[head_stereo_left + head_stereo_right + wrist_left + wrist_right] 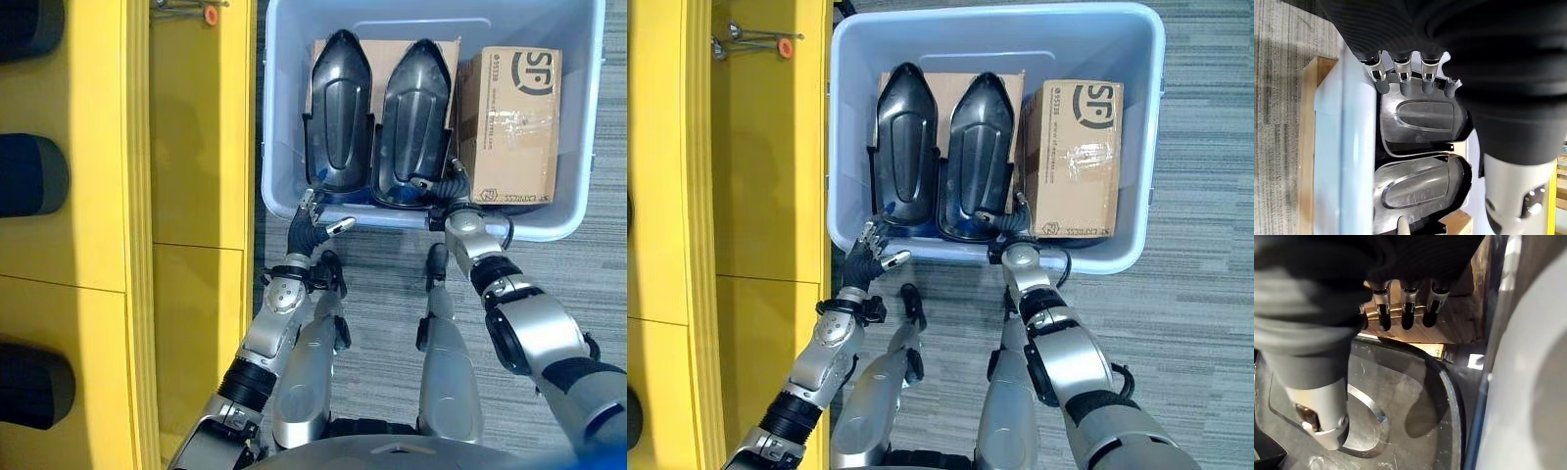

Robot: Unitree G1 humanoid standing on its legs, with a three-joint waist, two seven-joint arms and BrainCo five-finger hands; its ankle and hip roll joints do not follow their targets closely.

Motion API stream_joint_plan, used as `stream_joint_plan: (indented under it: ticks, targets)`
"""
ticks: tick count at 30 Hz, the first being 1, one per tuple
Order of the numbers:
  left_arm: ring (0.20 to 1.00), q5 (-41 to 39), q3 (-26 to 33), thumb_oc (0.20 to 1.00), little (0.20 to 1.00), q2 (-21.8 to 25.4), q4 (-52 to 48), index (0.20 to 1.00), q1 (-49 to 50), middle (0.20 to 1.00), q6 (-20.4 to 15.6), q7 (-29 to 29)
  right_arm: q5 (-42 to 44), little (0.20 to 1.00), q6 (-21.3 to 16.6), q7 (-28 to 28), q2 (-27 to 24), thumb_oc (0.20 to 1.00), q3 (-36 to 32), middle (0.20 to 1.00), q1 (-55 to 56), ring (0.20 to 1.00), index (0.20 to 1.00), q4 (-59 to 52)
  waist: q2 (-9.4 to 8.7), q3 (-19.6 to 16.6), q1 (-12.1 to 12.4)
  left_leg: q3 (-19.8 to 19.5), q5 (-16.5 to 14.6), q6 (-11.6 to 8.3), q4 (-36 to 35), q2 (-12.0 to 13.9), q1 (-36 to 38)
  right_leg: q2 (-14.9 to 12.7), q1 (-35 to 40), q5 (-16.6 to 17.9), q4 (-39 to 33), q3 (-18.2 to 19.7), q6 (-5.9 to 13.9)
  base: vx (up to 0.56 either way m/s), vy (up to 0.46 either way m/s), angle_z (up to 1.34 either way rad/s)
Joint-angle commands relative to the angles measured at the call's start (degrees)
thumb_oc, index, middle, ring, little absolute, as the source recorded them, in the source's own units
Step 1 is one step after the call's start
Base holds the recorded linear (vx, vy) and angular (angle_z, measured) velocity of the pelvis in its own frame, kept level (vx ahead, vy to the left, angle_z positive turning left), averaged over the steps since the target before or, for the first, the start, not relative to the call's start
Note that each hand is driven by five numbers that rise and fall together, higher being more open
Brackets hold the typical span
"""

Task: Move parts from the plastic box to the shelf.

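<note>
Inside the pale blue plastic box (pixel 284 117) on the carpet, you see two black parts (pixel 338 113) side by side, a cardboard carton (pixel 509 122) beside them; your left robot hand (pixel 312 227) hovers at the near rim, fingers loosely spread — your right robot hand (pixel 1014 257) reaches over the rim, fingers relaxed above the second part (pixel 1400 396); the yellow shelf (pixel 196 147) stands just left.

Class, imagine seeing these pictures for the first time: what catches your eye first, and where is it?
Two glossy black moulded parts lie side by side in a pale blue plastic box on the grey carpet, with a brown cardboard box beside them. The left hand and the right hand reach at the box's near rim, and a bright yellow shelf stands to the robot's left.
</note>
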Motion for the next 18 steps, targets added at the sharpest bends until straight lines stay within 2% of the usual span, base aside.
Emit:
stream_joint_plan:
  ticks: [1, 8, 17, 18]
  targets:
    - [1.0, -0.21, -2.38, 1.0, 1.0, 0.38, -6.68, 1.0, 0.74, 1.0, -2.66, 0.39, 0.71, 1.0, 0.46, -6.25, -9.23, 1.0, 0.87, 1.0, -3.74, 1.0, 1.0, 5.39, 1.26, 0.61, 2.99, -3.57, -1.71, -2.81, 0.85, -2.71, -0.46, 2.24, 0.4, 1.43, 0.45, -0.39, -0.94, 0.02, 0.024, -0.04]
    - [1.0, -0.25, -3.94, 1.0, 1.0, 0.88, -8.7, 1.0, 0.81, 1.0, -2.92, 0.4, 1.46, 1.0, 0.29, -6.15, -11.55, 1.0, 4.6, 1.0, -7.7, 1.0, 1.0, 9.7, 1.88, 0.61, 4.12, -3.87, -2.25, -2.68, 2.63, -2.87, -4.38, 1.56, -2.31, 1.85, 0.45, -1.01, -0.73, 0.0, 0.005, 0.0]
    - [1.0, -0.54, -3.57, 1.0, 1.0, 1.22, -9.67, 1.0, 0.83, 1.0, -3.4, 0.83, 1.73, 1.0, 0.34, -5.37, -12.34, 1.0, 6.47, 1.0, -8.02, 1.0, 1.0, 11.09, 2.03, 0.61, 4.51, -3.98, -2.51, -2.53, 2.93, -3.08, -5.69, 1.28, -3.5, 2.01, 0.45, -1.29, -0.58, 0.0, 0.009, 0.02]
    - [1.0, -0.68, -3.22, 1.0, 1.0, 1.25, -9.67, 1.0, 0.9, 1.0, -3.6, 0.96, 1.68, 0.2, 0.25, -4.9, -11.87, 0.2, 6.61, 0.2, -7.59, 0.2, 0.2, 10.48, 1.84, 0.61, 4.36, -3.99, -2.55, -2.51, 2.93, -3.04, -5.64, 1.26, -3.56, 2.06, 0.45, -1.24, -0.6, 0.0, 0.007, 0.07]
